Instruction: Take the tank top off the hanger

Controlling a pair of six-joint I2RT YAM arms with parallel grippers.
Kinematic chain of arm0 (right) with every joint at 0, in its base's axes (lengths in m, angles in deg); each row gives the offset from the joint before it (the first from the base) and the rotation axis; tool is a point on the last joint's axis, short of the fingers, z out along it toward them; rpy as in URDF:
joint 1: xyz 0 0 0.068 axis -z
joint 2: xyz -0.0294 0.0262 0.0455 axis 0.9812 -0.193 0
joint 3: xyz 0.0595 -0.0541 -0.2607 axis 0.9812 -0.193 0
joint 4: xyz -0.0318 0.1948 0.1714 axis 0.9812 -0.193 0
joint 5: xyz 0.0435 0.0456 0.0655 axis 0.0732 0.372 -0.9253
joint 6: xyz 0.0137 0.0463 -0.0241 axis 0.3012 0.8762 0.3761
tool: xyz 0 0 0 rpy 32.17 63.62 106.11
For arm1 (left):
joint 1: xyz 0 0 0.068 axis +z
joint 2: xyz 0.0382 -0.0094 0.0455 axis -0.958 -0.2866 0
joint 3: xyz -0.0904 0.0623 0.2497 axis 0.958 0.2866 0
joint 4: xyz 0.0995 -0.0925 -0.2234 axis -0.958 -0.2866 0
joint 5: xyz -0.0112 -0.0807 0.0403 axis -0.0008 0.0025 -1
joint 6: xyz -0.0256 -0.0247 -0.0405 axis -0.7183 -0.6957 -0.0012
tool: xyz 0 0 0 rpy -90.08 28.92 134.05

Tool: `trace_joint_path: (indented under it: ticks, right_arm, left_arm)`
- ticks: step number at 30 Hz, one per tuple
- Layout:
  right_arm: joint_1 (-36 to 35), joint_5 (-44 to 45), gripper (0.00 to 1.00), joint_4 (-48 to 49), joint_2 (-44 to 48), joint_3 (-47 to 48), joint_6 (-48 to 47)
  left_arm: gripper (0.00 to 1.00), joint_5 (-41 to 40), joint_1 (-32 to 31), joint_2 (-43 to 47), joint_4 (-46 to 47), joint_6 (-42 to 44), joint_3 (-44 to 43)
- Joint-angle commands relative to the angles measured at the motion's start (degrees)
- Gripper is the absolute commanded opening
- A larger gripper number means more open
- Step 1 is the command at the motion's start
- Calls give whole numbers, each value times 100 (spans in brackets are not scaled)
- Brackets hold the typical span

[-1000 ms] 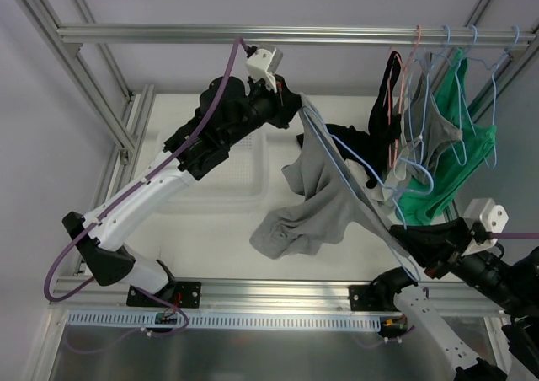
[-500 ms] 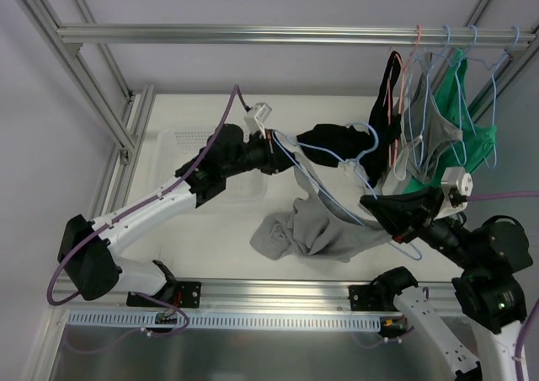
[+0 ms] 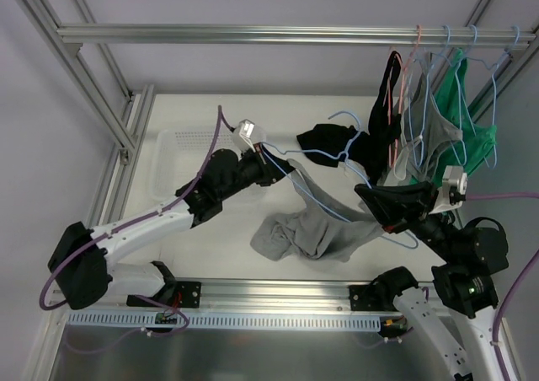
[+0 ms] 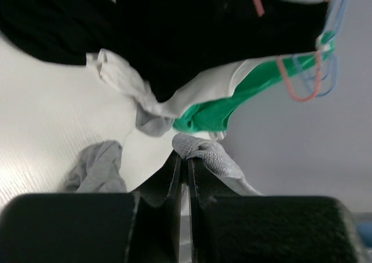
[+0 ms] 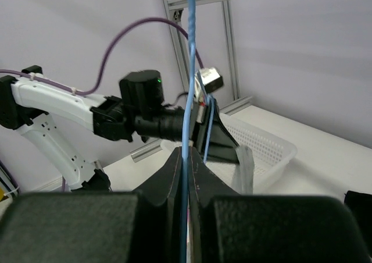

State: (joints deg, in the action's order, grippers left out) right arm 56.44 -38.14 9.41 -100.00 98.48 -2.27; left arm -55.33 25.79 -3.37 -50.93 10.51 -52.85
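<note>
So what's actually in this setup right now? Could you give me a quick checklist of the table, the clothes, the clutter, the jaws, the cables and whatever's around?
Surface: white table, with clothing lying on it.
Job's things: gray tank top partly heaped on the table, one strap lifted; light blue hanger held slanting above it.
Clutter: black garment on the table; white basket at the far left.
Jaws: left jaws shut on the tank top's fabric; right jaws shut on the hanger's wire.
Cables: purple cable running along the left arm.
Surroundings: aluminium rail overhead; green garment and others hanging at its right end.
</note>
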Motion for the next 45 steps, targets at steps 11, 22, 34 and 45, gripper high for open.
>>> trace_joint_path:
  ticks: [11, 22, 34, 45]
  right_arm:
    - [2, 547, 0, -1018, 501, 331, -904]
    - [2, 205, 0, -2011, 773, 665, -1624]
    - [2, -304, 0, -2504, 976, 674, -2141]
    - [-6, -69, 0, -2234, 1177, 491, -2099]
  left_arm:
    - [0, -1918, -703, 1390, -979, 236, -479]
    - [0, -2552, -563, 1478, -1225, 789, -1428]
    - [0, -1052, 684, 1180, -1769, 367, -1831]
    - [0, 988, 1020, 248, -1964, 606, -2642]
